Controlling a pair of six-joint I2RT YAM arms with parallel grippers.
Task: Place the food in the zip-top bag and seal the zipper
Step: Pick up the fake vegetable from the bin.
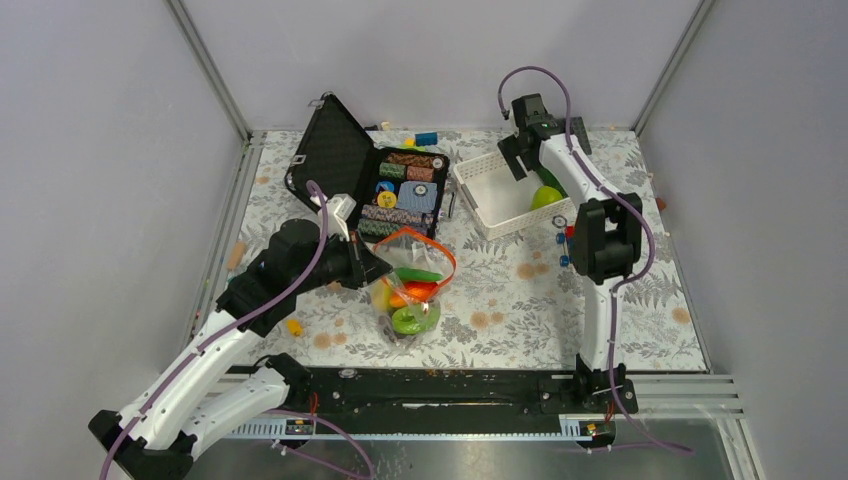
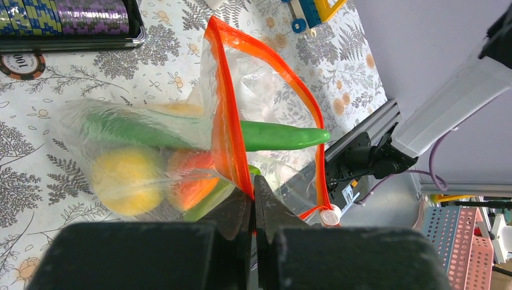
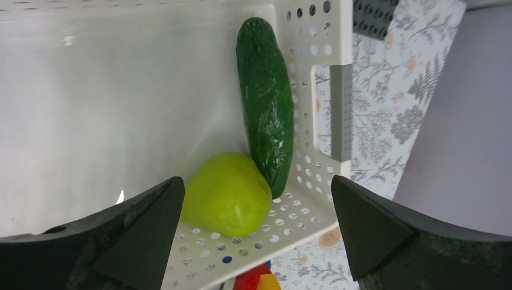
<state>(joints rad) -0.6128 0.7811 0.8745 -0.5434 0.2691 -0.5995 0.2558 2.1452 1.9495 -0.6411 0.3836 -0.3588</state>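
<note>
The clear zip-top bag lies at the table's middle, holding a yellow piece, an orange piece and green food. One long green piece pokes out through the mouth. My left gripper is shut on the red-orange zipper near its white slider, and the mouth gapes. My right gripper hovers open over the white basket, a light green pear and a dark green cucumber below it. In the top view the right gripper hangs over the basket's far end.
An open black case of chip stacks stands behind the bag. The white basket sits at the back right, with toy bricks beside it. A small yellow piece lies near my left arm. A blue brick is by the back wall.
</note>
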